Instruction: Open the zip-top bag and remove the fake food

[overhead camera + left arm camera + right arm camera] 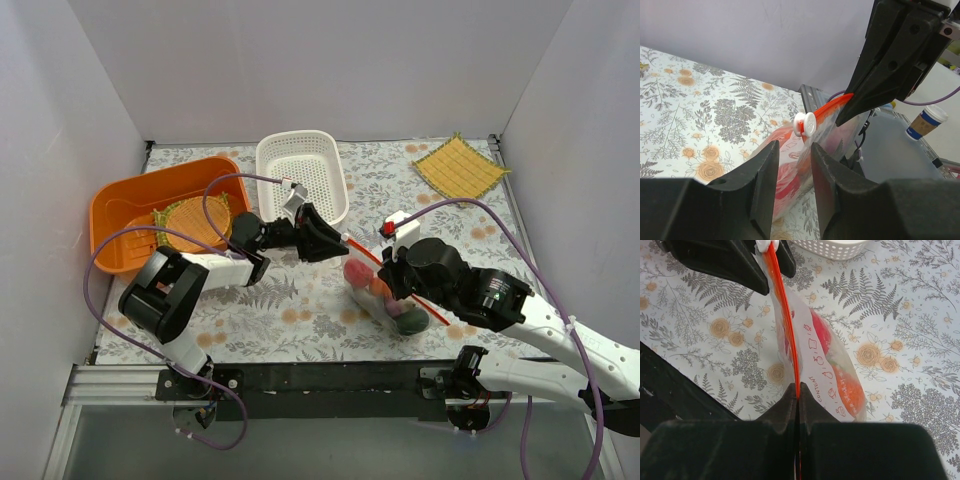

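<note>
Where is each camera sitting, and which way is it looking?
Top external: high above and behind the arms, looking down at the table; both arms and their bases show.
Left wrist: on the left arm, looking past the left gripper at the zip-top bag; its own fingers show, the right gripper beyond.
Right wrist: on the right arm, looking down the right gripper, shut on the orange strip; its own fingers show.
Shared: both wrist views see the white slider, from opposite ends.
</note>
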